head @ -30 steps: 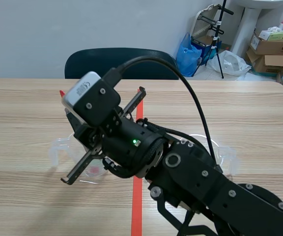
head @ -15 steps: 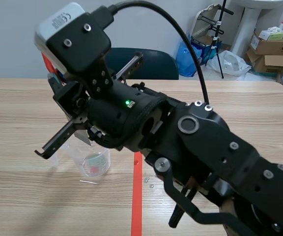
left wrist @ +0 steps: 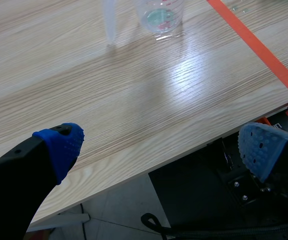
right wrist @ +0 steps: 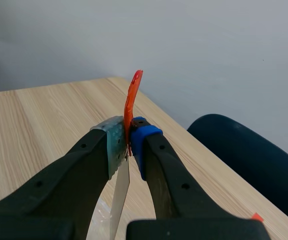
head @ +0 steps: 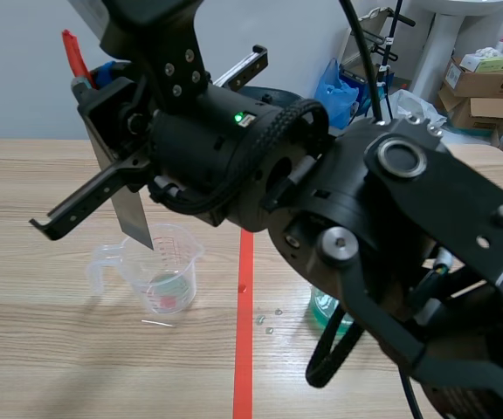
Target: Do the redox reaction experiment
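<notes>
Your right arm [head: 391,218] stands raised over the table [head: 42,349] and fills most of the scene view. A dark chair [right wrist: 244,160] sits ahead of and below the right pincer [right wrist: 128,137].

That pincer is clamped almost closed on a thin tool [head: 129,208]. The red handle sticks out past the fingertips and the flat metal blade hangs down below them. In the scene view the blade's tip ends just above the rim of the cup [head: 160,271]; you cannot tell whether it touches.

Your left pincer [left wrist: 161,147] is spread wide with nothing between its blue pads [left wrist: 64,142]. It hangs over the near table edge.

The cup, clear with a handle and a little greenish liquid, stands on the table below the right pincer and well ahead of the left one. A second vessel [head: 326,305] with green liquid shows partly under the right arm. A few small bits [head: 269,321] lie between the two.
</notes>
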`<action>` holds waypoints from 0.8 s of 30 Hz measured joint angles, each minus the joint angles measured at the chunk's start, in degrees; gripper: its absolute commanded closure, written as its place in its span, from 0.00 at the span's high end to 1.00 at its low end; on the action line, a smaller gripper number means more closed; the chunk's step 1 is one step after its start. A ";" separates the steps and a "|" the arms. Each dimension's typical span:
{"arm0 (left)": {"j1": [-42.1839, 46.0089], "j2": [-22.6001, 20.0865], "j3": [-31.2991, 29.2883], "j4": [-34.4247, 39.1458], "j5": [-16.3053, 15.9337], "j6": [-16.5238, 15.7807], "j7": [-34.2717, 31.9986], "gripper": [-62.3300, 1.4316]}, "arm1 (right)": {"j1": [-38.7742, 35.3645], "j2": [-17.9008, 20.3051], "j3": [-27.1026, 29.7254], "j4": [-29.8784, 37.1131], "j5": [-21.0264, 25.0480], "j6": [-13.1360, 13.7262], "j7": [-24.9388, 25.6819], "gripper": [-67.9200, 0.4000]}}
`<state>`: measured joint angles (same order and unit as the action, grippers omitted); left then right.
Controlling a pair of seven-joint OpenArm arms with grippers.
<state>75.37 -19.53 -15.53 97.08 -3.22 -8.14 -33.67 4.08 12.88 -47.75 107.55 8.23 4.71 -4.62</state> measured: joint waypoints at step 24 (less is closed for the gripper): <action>0.00 0.00 0.00 0.00 0.00 0.00 0.00 1.00 | 0.00 0.00 2.32 -0.02 -0.02 0.02 0.20 0.03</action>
<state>75.37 -19.53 -15.53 97.08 -3.22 -8.14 -33.67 4.08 12.88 -45.43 107.53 8.21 4.73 -4.43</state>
